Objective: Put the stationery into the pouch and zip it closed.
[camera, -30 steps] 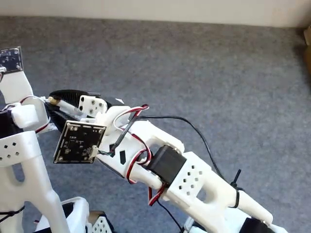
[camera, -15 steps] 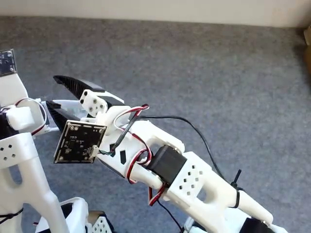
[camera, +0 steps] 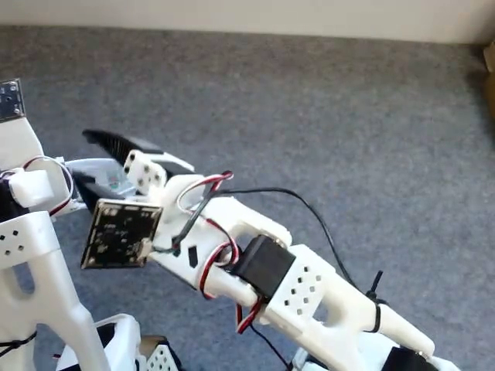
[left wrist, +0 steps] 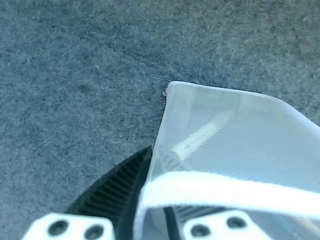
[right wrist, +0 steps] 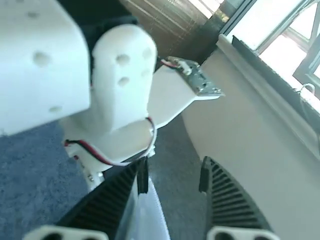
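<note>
My left tool (left wrist: pixel 145 200) is clenched on the rim of the mesh pouch (left wrist: pixel 235 140), holding it above the grey bench (left wrist: pixel 75 75) with a pale pen-like piece (left wrist: pixel 195 141) lying inside. My right tool (right wrist: pixel 174 172) is released, jaws spread at the pouch's mouth. I judge the zip comes next, so I should grip firmly beside the pouch's white zip band (left wrist: pixel 225 192), find the slider, which I cannot see, and pull straight along the band without twisting the pouch.
</note>
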You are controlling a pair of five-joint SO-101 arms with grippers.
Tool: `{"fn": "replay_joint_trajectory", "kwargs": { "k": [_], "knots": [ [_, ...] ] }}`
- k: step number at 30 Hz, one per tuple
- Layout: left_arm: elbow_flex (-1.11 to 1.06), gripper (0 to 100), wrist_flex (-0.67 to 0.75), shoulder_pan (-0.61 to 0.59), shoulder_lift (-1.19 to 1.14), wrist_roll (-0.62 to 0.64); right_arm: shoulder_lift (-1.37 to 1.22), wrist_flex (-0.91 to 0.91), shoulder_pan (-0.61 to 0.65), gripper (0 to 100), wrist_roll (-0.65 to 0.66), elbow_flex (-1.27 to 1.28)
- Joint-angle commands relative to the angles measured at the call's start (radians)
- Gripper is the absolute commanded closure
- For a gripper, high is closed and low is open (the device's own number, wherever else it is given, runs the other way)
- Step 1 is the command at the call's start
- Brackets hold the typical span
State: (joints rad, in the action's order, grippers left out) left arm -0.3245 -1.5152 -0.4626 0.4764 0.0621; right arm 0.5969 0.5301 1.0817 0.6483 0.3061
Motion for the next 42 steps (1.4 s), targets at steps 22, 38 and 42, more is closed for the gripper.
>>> {"fn": "replay_joint_trajectory", "kwargs": {
  "k": [22, 38, 42],
  "knots": [
    [-0.044, 99, 0.017, -0.016, -0.033, 0.005, 0.183, 0.074, -0.039, 89.8, 0.011, -0.012],
    [-0.044, 99, 0.014, -0.018, -0.033, 0.006, 0.28, 0.409, -0.104, 98.9, 0.006, 0.022],
    [-0.044, 99, 0.017, -0.018, -0.033, 0.008, 0.414, 0.415, -0.108, 99.3, 0.006, 0.185]
  ]
}}
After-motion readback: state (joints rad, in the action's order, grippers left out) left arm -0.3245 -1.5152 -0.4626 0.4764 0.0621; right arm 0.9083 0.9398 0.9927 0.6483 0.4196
